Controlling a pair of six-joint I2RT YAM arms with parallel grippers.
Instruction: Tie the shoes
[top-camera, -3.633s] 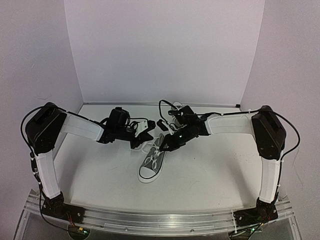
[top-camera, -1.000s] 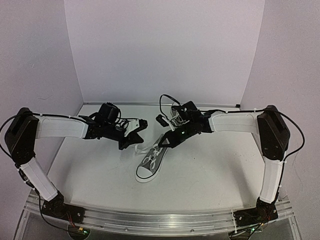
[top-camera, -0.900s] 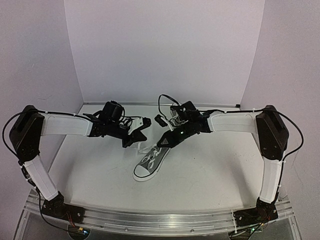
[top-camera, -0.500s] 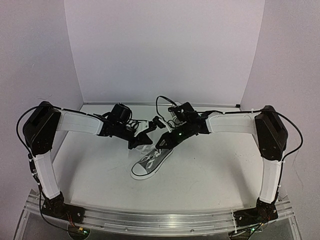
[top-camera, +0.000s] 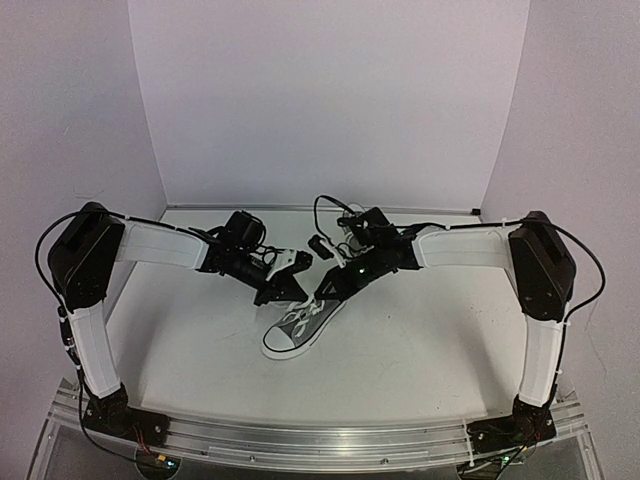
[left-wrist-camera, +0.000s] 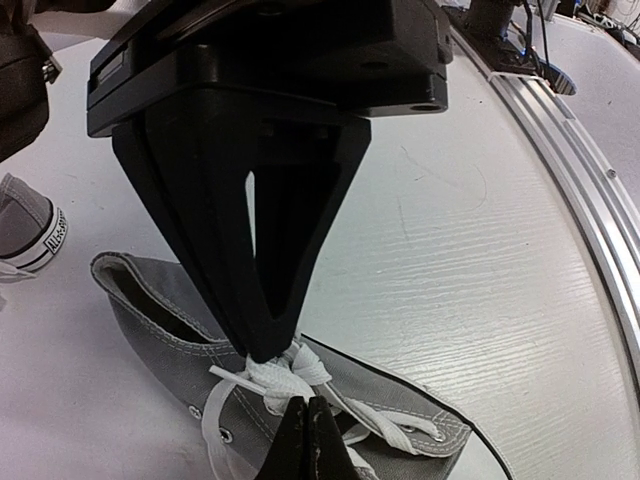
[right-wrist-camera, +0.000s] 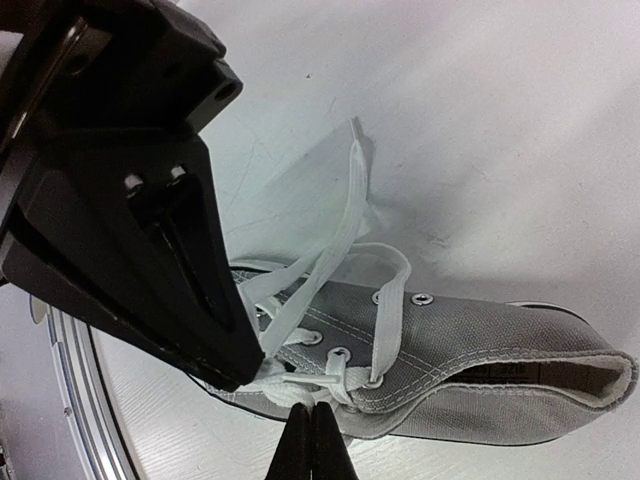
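Our left gripper (left-wrist-camera: 284, 392) is clenched on the white laces (left-wrist-camera: 290, 372) of the near shoe (top-camera: 293, 330). Its two black fingers meet over a bunched crossing by the top eyelets, low in the centre of the left wrist view. Our right gripper (right-wrist-camera: 276, 396) is pinched on the same laces at the lower centre of its own view. One loose strand runs up from the pinch toward the upper middle of that frame.

From above, we see the two grippers tip to tip, just beside each other over the shoe's laces, in the middle of the frame. The shoe rests sole down on the white table (top-camera: 430, 330), with its toe cap toward the lower left and its heel toward the upper right.

The second shoe (left-wrist-camera: 25, 225) shows only as a heel at the left edge of the left wrist view. From above it is mostly hidden behind our right arm (top-camera: 460, 245). That arm and our left arm (top-camera: 165, 245) reach in from the sides, and their bases sit on the metal rail (top-camera: 330, 440) along the bottom.
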